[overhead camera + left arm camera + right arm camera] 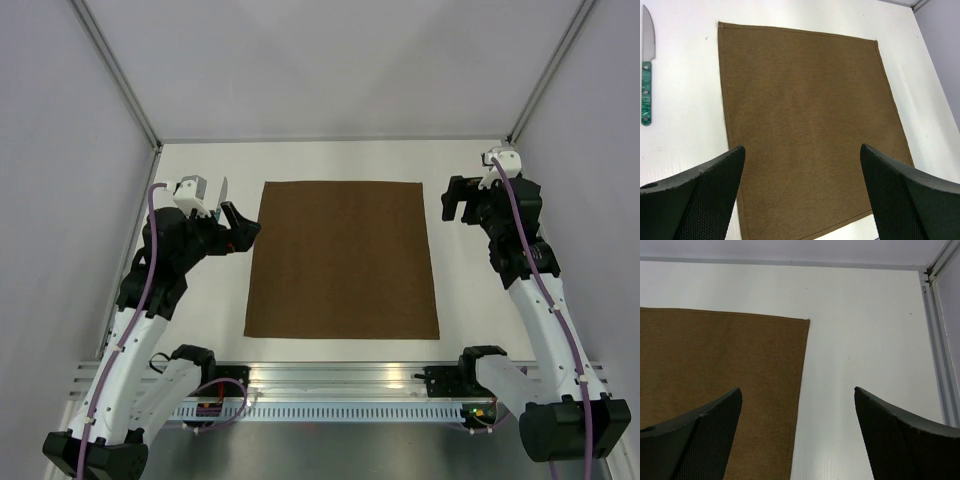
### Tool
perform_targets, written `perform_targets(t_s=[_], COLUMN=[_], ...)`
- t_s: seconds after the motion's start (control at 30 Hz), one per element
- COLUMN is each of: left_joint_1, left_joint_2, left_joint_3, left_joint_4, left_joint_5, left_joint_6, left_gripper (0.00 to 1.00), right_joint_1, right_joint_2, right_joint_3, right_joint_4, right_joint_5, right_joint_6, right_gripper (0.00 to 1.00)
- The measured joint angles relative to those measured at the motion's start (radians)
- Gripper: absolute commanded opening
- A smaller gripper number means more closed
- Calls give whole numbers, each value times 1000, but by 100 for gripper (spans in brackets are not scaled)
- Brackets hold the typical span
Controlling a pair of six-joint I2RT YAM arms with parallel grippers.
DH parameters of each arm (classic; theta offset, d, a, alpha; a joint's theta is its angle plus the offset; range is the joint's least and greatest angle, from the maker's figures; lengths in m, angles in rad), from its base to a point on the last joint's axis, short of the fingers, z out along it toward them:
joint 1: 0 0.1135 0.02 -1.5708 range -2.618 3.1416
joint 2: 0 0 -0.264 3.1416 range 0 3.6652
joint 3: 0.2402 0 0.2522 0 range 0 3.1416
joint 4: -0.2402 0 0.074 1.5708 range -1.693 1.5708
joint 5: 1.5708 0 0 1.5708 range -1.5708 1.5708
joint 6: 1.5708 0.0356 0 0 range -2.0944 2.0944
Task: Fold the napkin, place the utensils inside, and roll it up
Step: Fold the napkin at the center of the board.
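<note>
The napkin (342, 260) is matt, finely woven cloth. The knife (646, 67) has a smooth metal blade and a glossy, marbled green handle.

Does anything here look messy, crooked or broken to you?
Nothing stands out. The napkin lies flat and unwrinkled on the table, and a knife rests beside it, not touching.

White table (340, 160) with a smooth matte top. Spread flat across its middle, a dark brown square napkin (342, 260), unfolded, edges running square to the table. Left of the napkin's far corner, on bare white and not touching the cloth, a green-handled knife (647, 65), blade pointing toward the far edge.
</note>
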Motion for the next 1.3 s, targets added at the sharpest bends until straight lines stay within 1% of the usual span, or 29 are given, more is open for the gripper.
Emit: perform_targets(t_s=[0.07,0.23,0.33,0.43,0.53,0.6,0.7,0.77,0.9,1.07,1.2,1.3], left_joint_1=[0,-3,-55,-199,-392,-525,-716,-796,-932,-1057,-1136,-1179], left_joint_2=[0,6,35,100,194,284,465,576,809,1048,1199,1285], left_joint_3=[0,0,2,16,37,64,123,165,263,395,505,568], left_joint_4=[0,0,1,8,33,60,122,157,230,286,322,349], left_joint_5=[0,0,-29,-110,-216,-284,-378,-417,-473,-499,-499,-498], left_joint_6=[0,0,0,-6,-18,-24,-27,-29,-28,-26,-16,-2], left_gripper=[100,96,95,94,93,91,87,85,81,77,73,71], right_joint_1=[0,0,0,0,0,0,0,0,0,0,0,0], right_joint_2=[0,18,72,151,211,237,270,277,277,277,277,277], right_joint_3=[0,10,42,83,106,122,157,167,168,168,168,168], right_joint_4=[0,-12,-23,-34,-50,-65,-74,-74,-74,-73,-72,-70], right_joint_5=[0,0,13,47,75,89,109,121,144,158,166,167], right_joint_6=[0,0,0,0,1,4,10,11,12,12,12,12], right_gripper=[98,98,98,98,98,98,98,98,98,98,98,98])
